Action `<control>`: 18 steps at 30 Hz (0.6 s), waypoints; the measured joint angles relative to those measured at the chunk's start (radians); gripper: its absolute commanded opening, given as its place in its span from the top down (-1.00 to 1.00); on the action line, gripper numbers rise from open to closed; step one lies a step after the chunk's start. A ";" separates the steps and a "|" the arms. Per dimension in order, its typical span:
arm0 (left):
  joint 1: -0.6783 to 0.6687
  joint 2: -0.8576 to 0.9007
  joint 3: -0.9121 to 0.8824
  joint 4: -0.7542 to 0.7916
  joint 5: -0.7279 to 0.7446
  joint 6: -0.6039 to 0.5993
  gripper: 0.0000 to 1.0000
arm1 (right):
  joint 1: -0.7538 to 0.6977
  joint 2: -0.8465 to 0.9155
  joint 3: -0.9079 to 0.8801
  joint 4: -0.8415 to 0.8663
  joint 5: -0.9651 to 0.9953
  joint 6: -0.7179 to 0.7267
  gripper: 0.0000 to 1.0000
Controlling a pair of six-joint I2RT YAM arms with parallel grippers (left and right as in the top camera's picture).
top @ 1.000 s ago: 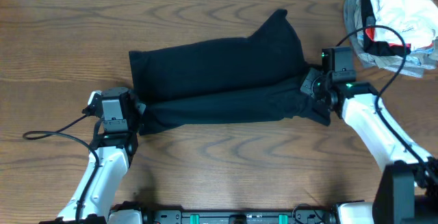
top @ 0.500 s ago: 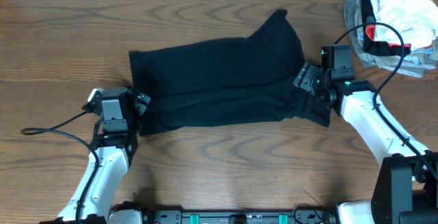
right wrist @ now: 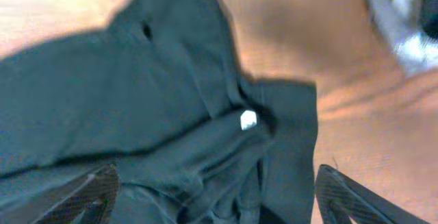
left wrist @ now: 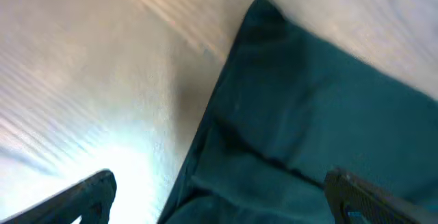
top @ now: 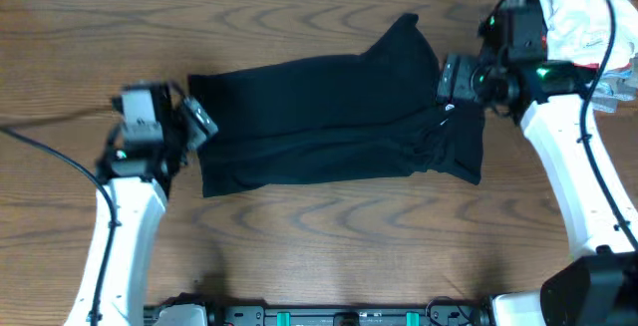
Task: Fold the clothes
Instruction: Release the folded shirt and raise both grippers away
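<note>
The clothes, one black T-shirt (top: 329, 117), lie folded in a long band across the middle of the table, with a sleeve sticking out at the far right. My left gripper (top: 197, 124) hangs open over the shirt's left edge (left wrist: 301, 121), nothing between its fingers (left wrist: 89, 193). My right gripper (top: 451, 77) is open above the bunched right end of the shirt (right wrist: 171, 114), where a small white logo mark (right wrist: 248, 120) shows. Neither gripper touches the fabric.
A heap of white, grey, red and black garments (top: 573, 32) sits at the table's far right corner, close behind my right arm, and shows in the right wrist view as the heap (right wrist: 410, 18). Cables trail from both arms. Bare wooden table (top: 329, 246) lies in front of the shirt.
Both grippers opened and let go of the shirt. The left one rose and moved left and away from me; the right one lifted toward the far edge. The shirt's near fold settled flat.
</note>
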 measured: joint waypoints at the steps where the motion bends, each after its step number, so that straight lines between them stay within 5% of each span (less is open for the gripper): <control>1: 0.000 0.016 0.055 -0.035 0.000 0.017 -0.96 | 0.000 0.000 0.018 -0.002 -0.001 -0.003 -0.89; 11: 0.000 0.434 0.580 -0.238 0.011 0.058 -0.96 | 0.001 0.199 0.347 -0.108 -0.047 -0.055 -0.94; 18: 0.000 0.697 0.779 -0.228 0.015 -0.161 -0.97 | 0.013 0.417 0.524 -0.087 -0.047 -0.008 -0.95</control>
